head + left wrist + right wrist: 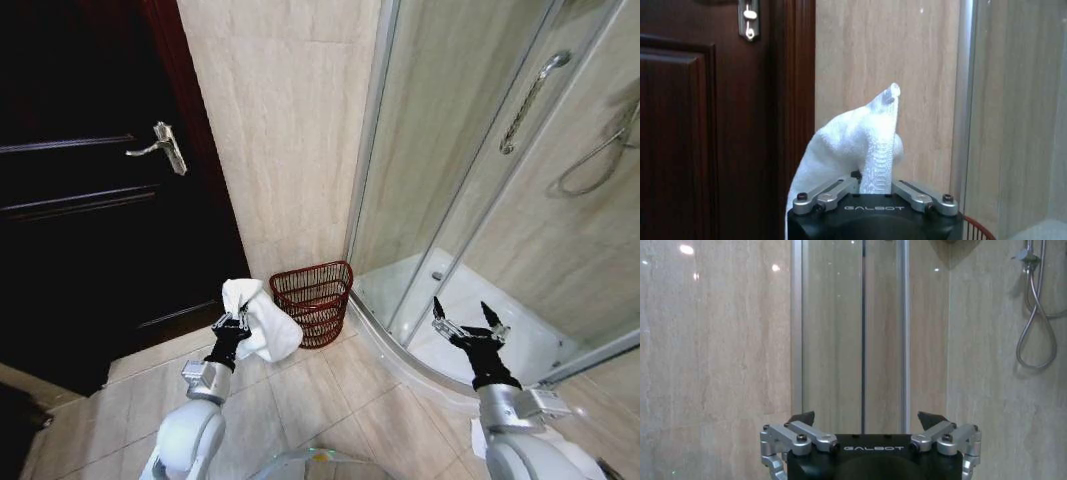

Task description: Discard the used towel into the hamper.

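The left hand (pixel 232 322) grips a white towel (pixel 262 318), holding it just beside the hamper (pixel 314 301) on the floor (pixel 330 390). The right hand (pixel 468 322) hangs spread wide by the shower door (pixel 450 150).

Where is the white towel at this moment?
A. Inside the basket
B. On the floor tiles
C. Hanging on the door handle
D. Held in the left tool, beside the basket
D: the left tool is shut on the towel, which hangs in the air just left of the basket, not yet inside it.
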### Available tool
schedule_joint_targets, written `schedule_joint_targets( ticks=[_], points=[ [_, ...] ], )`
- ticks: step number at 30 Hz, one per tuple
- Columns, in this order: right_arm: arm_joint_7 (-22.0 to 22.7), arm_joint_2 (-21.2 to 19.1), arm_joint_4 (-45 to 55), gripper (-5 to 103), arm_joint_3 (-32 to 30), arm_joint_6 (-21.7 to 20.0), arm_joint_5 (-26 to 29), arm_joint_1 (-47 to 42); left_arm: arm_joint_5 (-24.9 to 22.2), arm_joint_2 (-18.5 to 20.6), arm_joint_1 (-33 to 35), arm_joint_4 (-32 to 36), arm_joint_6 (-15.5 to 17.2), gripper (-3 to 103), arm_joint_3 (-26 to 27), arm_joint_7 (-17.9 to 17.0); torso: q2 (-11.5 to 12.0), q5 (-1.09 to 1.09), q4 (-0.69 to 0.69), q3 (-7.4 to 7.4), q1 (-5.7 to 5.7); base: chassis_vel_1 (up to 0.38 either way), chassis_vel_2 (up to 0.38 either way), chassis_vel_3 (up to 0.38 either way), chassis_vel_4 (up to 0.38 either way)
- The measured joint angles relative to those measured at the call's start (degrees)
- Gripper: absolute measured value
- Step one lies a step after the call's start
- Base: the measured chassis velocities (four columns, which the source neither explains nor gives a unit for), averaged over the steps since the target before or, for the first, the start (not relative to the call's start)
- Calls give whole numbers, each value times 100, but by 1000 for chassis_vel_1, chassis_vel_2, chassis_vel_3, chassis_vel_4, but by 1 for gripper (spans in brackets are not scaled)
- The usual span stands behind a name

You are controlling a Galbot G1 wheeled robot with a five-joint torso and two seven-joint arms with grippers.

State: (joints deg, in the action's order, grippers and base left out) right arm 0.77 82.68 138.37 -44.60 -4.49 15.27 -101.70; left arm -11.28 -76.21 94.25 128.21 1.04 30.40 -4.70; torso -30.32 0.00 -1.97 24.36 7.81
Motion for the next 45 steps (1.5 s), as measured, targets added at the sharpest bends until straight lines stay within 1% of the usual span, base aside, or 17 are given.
schedule_joint_targets(
  ticks=[5, 11, 16, 18, 19, 23, 24, 26, 28, 30, 31, 35, 36, 39, 40, 43, 45],
  points=[
    [13, 52, -11, 100, 21, 0, -109, -5, -192, 271, -237, -65, -97, 4, -39, 154, 21, 0, -1, -14, -7, 0, 0, 0, 0],
    [50, 91, -14, 100, 118, 14, -190, -174, -641, 644, -933, -371, -177, 4, -231, 386, 18, -2, 0, -12, -6, 0, 0, 0, 0],
    [126, 134, -18, 100, 74, -59, -423, -129, -1081, 1019, -1794, -640, -104, 4, -614, 522, 4, -2, 0, -4, 0, 0, 0, 0, 0],
    [205, 136, -20, 100, 15, -198, -440, 37, -1426, 1253, -2384, -724, 93, 4, -833, 501, -3, 0, -1, 1, 3, 0, 0, 0, 0],
    [205, 136, -20, 100, 15, -198, -440, 37, -1426, 1253, -2384, -724, 93, 4, -833, 501, -3, 0, -1, 1, 3, 0, 0, 0, 0],
    [289, 259, -30, 100, 28, -319, -516, 207, -2007, 1674, -3599, -975, 373, 4, -1256, 473, -12, 0, -1, 6, 8, 0, 0, 0, 0],
    [289, 259, -30, 100, 28, -319, -516, 207, -2007, 1674, -3599, -975, 373, 4, -1256, 473, -12, 0, -1, 6, 8, 0, 0, 0, 0],
    [290, 322, -61, 100, 44, -330, -571, 243, -2291, 1788, -4310, -1324, 412, 4, -1630, 462, -17, 0, 0, 8, 9, 0, 0, 0, 0],
    [290, 344, -87, 100, 44, -331, -599, 265, -2349, 1789, -4595, -1514, 402, 4, -1800, 461, -18, 0, -1, 10, 10, 0, 0, 0, 0],
    [294, 401, -171, 100, 20, -334, -645, 367, -2478, 1662, -5468, -2147, 280, 4, -2325, 462, -22, 1, 0, 12, 12, 0, 0, 0, 0],
    [294, 401, -171, 100, 20, -334, -645, 367, -2478, 1662, -5468, -2147, 280, 4, -2325, 462, -22, 1, 0, 12, 12, 0, 0, 0, 0],
    [310, 532, -318, 100, -59, -344, -658, 513, -2708, 1164, -6752, -3222, 183, 4, -3046, 457, -27, 1, 1, 15, 14, 0, 0, 0, 0],
    [310, 532, -318, 100, -59, -344, -658, 513, -2708, 1164, -6752, -3222, 183, 4, -3046, 457, -27, 1, 1, 15, 14, 0, 0, 0, 0],
    [312, 608, -418, 100, -130, -334, -664, 581, -2413, 879, -7434, -4062, -3, 4, -3364, 508, -31, 3, 3, 17, 15, 0, 0, 0, 0],
    [312, 608, -418, 100, -130, -334, -664, 581, -2413, 879, -7434, -4062, -3, 4, -3364, 508, -31, 3, 3, 17, 15, 0, 0, 0, 0],
    [301, 645, -497, 100, -234, -289, -648, 608, -2101, 734, -7672, -4890, -296, 4, -3482, 610, -33, 2, 1, 18, 16, 0, 0, 0, 0],
    [295, 654, -511, 100, -256, -275, -643, 610, -2080, 692, -7675, -5116, -391, 4, -3511, 620, -34, 1, 1, 19, 16, 0, 0, 0, 0]
  ],
)
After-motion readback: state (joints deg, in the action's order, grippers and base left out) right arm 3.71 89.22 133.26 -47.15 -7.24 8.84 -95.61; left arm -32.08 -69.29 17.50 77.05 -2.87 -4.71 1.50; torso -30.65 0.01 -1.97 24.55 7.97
